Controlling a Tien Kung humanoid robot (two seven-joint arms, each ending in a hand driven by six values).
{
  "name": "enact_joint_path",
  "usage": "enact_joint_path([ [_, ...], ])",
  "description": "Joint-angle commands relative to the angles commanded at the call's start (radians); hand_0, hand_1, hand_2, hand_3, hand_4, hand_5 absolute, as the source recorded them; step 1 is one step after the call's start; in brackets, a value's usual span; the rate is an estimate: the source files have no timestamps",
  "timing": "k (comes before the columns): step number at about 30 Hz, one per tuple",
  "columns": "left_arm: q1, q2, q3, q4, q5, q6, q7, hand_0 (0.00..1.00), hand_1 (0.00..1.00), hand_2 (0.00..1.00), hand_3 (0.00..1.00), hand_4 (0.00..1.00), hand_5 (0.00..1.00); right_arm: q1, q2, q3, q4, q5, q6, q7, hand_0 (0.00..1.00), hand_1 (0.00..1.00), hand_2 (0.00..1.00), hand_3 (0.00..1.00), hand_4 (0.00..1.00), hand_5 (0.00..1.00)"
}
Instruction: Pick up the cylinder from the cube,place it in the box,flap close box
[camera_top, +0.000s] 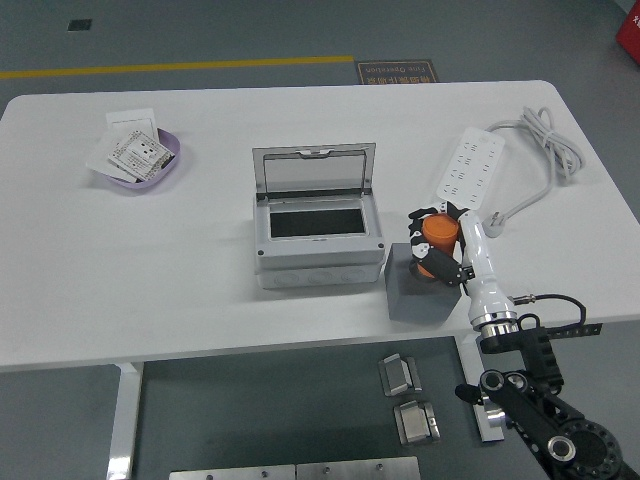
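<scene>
Right hand: our right hand (441, 247) is curled round the orange cylinder (436, 234), fingers (425, 214) wrapped over its far side and thumb side below; we judge the grasp closed on it.
Cylinder: it sits in that grip just above the top of the grey cube (421, 289), near the cube's far edge; we cannot tell whether its base is clear of the cube or touching it.
Left arm: not in view.
Box: the grey box (318, 245) stands just left of the cube, lid (314, 168) tilted up and back, opening dark and unobstructed.
Risk, grip: we hold the cylinder from the side, so it could tip or slide out during the carry.
Risk, cube: if the base drags, the cube may get shoved toward the box or off the near table edge.
Risk, box rim: we need height before moving left; too low and the cylinder strikes the box's right wall.
Risk, lid: it stands on its own hinge; a knock from our fingers could drop it early.
Bystanders: the power strip (468, 172) lies just behind our hand; the purple dish (171, 164) is well apart.
</scene>
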Motion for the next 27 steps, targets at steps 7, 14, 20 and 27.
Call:
enact_joint_path([
  [7, 0.003, 0.002, -0.016, 0.0, 0.017, 0.001, 0.009, 0.643, 0.651, 0.567, 0.675, 0.705, 0.337, 0.116, -0.014, -0.1, 0.002, -0.155, -0.038, -0.127, 0.389, 0.24, 0.329, 0.3, 0.002, 0.002],
  [14, 0.005, 0.01, -0.031, 0.0, 0.03, 0.003, 0.02, 0.643, 0.651, 0.567, 0.674, 0.704, 0.338, 0.269, 0.013, -0.198, -0.057, -0.365, 0.024, -0.285, 0.239, 0.202, 0.313, 0.29, 0.002, 0.002],
  [20, 0.01, 0.016, -0.047, 0.0, 0.048, 0.004, 0.038, 0.644, 0.652, 0.567, 0.673, 0.703, 0.337, 0.4, 0.059, -0.289, -0.147, -0.517, 0.097, -0.393, 0.03, 0.179, 0.3, 0.311, 0.002, 0.002],
  [27, 0.011, 0.025, -0.058, 0.0, 0.061, 0.005, 0.05, 0.645, 0.652, 0.567, 0.673, 0.703, 0.338, 0.533, 0.106, -0.359, -0.242, -0.604, 0.142, -0.427, 0.023, 0.177, 0.293, 0.307, 0.002, 0.002],
])
